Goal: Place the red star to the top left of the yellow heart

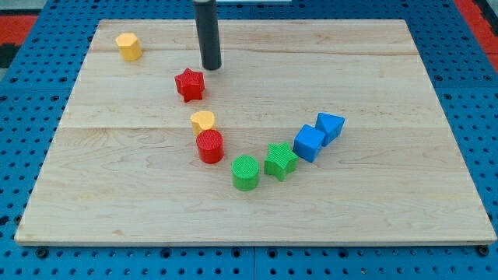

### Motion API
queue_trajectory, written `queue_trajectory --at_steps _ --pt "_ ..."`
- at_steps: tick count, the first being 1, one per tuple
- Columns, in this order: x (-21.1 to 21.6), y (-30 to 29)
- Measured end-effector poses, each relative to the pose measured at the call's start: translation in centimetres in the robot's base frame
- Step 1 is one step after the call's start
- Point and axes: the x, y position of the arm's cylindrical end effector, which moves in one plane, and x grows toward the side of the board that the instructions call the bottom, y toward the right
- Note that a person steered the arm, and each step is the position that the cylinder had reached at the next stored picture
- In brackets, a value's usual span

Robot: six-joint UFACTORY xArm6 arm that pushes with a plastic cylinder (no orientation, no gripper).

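Note:
The red star [189, 84] lies on the wooden board, above and slightly to the left of the yellow heart [202, 121]. The two are apart. My tip [211, 67] rests on the board just above and to the right of the red star, a small gap away from it. The rod rises straight to the view's top.
A red cylinder [209, 146] touches the yellow heart from below. A green cylinder [246, 172], a green star [280, 161], a blue cube [309, 143] and a blue triangular block [330, 126] curve toward the right. A yellow hexagonal block [129, 47] sits at top left.

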Motion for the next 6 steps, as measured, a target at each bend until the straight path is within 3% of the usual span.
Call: queue_trajectory --at_steps 1,2,4,6 --pt "-1.2 -5.5" --pt "2.9 -3.5" --pt "6.5 -2.8" --pt "0.8 3.1"
